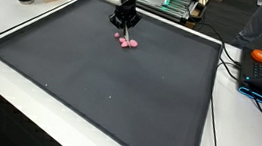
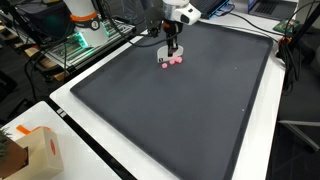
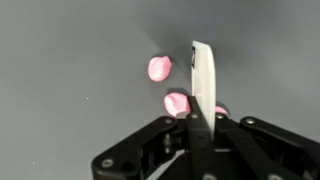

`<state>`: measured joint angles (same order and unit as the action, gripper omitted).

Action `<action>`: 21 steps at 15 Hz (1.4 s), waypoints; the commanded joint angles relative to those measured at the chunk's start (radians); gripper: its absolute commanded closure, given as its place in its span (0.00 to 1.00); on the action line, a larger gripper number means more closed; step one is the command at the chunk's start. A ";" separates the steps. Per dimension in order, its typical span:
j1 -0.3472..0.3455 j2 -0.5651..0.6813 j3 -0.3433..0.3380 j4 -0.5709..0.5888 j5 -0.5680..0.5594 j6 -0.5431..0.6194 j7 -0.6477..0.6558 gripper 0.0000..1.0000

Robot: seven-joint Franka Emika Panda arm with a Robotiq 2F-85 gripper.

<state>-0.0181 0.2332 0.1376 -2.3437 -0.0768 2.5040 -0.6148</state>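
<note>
— Pink lumps (image 1: 127,43), three by our count in the wrist view, lie on the dark mat (image 1: 109,90), near one edge of it.
— And the gripper (image 1: 126,35)?
— Clenched, we think: its fingers (image 3: 202,80) hold one pale strip, right above the lumps on the mat; we cannot tell whether it touches them.
— Beside the mat?
— A cardboard box (image 2: 35,150) on the white bench (image 2: 85,130).

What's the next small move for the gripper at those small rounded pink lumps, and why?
Probably raise slightly and stay shut. In the wrist view the gripper looks shut on one narrow pale strip, with small rounded pink lumps lying either side of it on the dark grey mat, none between its fingers.
</note>
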 commanded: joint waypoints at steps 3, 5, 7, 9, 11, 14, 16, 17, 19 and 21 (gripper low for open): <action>-0.022 -0.030 -0.048 -0.102 -0.023 0.001 -0.012 0.99; -0.020 -0.047 -0.061 -0.116 -0.032 -0.011 -0.006 0.99; -0.015 -0.062 -0.072 -0.127 -0.045 -0.027 0.004 0.99; -0.013 -0.074 -0.079 -0.135 -0.051 -0.040 0.005 0.99; -0.010 -0.089 -0.083 -0.143 -0.055 -0.047 0.003 0.99; -0.007 -0.123 -0.080 -0.164 -0.053 -0.055 -0.008 0.99; -0.002 -0.161 -0.072 -0.189 -0.036 -0.049 -0.024 0.99; 0.001 -0.176 -0.071 -0.200 -0.035 -0.049 -0.026 0.99; 0.011 -0.213 -0.068 -0.225 -0.034 -0.045 -0.024 0.99; 0.024 -0.249 -0.064 -0.240 -0.023 -0.041 -0.020 0.99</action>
<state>-0.0131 0.0696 0.0724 -2.5287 -0.0998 2.4679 -0.6320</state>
